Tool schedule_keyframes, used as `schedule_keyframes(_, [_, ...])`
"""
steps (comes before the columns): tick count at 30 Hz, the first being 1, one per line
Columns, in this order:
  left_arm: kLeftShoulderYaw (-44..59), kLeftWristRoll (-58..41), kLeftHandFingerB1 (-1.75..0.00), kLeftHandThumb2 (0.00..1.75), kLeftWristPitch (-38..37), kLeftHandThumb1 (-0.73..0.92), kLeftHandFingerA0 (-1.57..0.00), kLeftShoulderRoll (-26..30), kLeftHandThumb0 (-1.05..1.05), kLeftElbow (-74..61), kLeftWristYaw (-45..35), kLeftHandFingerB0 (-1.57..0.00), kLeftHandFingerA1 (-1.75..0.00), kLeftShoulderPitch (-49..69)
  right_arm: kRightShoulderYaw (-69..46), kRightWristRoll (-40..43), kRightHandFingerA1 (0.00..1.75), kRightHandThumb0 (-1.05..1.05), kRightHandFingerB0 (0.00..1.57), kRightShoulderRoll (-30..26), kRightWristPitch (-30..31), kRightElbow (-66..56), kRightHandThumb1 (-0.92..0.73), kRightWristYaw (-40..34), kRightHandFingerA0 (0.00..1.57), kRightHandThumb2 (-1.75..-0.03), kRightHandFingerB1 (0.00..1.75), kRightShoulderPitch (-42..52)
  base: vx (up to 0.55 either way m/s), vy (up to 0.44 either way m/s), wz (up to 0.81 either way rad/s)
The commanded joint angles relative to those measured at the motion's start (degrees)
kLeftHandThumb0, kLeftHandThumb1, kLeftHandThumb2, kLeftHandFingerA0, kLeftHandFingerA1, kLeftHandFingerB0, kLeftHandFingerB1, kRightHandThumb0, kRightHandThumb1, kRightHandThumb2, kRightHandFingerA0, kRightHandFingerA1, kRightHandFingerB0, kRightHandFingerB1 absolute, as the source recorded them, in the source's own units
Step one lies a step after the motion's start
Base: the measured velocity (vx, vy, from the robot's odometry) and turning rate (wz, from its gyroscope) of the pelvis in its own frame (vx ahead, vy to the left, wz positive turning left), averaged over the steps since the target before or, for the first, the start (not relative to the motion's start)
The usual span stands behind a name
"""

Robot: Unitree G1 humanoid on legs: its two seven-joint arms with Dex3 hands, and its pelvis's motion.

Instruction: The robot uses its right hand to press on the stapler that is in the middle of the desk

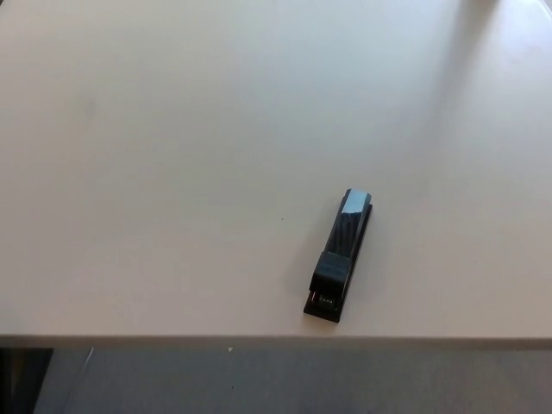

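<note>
Neither hand is shown in the head view, so no finger state, grasp or arm pose can be recorded, and no relation between fingers and object can be judged. One black stapler (339,256) is found lying flat on the pale desk (172,172), right of centre and near the front edge, its length angled slightly away toward the right. It is touched by nothing.

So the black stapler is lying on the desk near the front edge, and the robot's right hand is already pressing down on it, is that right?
Not quite. The stapler does lie on the desk near the front edge, but the head view shows no hand on it: neither of the robot's hands is in the picture, and nothing touches the stapler.
</note>
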Motion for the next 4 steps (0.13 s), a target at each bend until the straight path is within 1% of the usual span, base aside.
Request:
schedule_keyframes(1, [0.37,-0.1,-0.2,0.88,-0.79,0.92,-0.08,2.35,-0.52,-0.53,0.93,0.0,-0.31,-0.81,1.52,-0.1,0.08,-0.92,0.0,0.36,-6.79,-1.86,-0.67,4.97,0.0,-1.05,0.09,-1.11,0.0,0.0,0.0])
schedule_keyframes(2, [0.29,0.0,-0.22,0.89,-0.72,0.92,-0.05,2.4,-0.52,-0.29,0.97,-0.01,-0.33,-0.93,1.94,-0.26,0.08,-0.92,0.0,0.39,-7.35,-2.16,-0.66,5.36,0.0,-1.04,0.09,-1.33,0.0,0.0,0.0])
schedule_keyframes(4, [0.22,0.09,-0.22,0.89,-0.7,0.92,-0.05,2.43,-0.52,-0.25,1.07,-0.01,-0.33,-0.95,2.13,-0.22,0.08,-0.92,0.0,0.45,-7.79,-2.3,-0.66,5.5,0.0,-1.04,0.09,-1.45,0.0,0.0,0.0])
